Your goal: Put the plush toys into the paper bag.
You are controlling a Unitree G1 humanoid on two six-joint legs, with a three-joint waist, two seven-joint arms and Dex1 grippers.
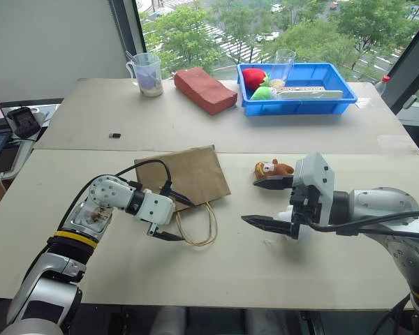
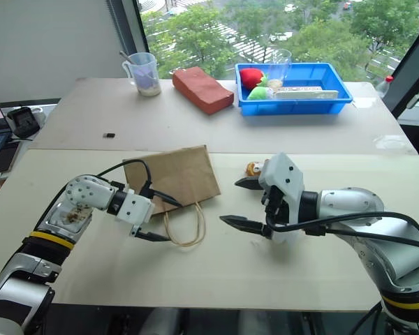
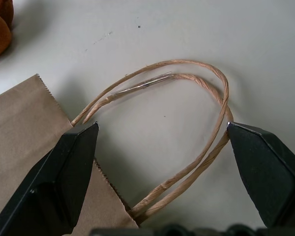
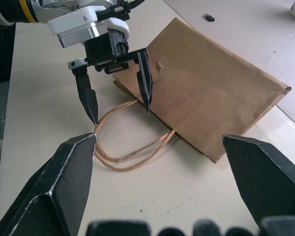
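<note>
The brown paper bag (image 1: 183,174) lies flat on the near table, its string handles (image 1: 199,227) looped toward me. My left gripper (image 1: 176,218) hangs open just over the bag's mouth edge, one finger at the paper edge and the other at the outer bend of the handles (image 3: 187,98). A brown plush toy (image 1: 272,168) with a pale face sits right of the bag. My right gripper (image 1: 264,202) is open, raised above the table in front of that toy and pointing toward the bag (image 4: 211,98) and the left gripper (image 4: 121,114). Nothing is held.
On the far table are a reddish brick-shaped block (image 1: 204,89), a clear measuring jug (image 1: 148,73), a small black item (image 1: 115,135) and a blue tray (image 1: 335,101) with red and green soft items (image 1: 253,78) and a cup (image 1: 283,68). Electronics (image 1: 21,122) sit at the left edge.
</note>
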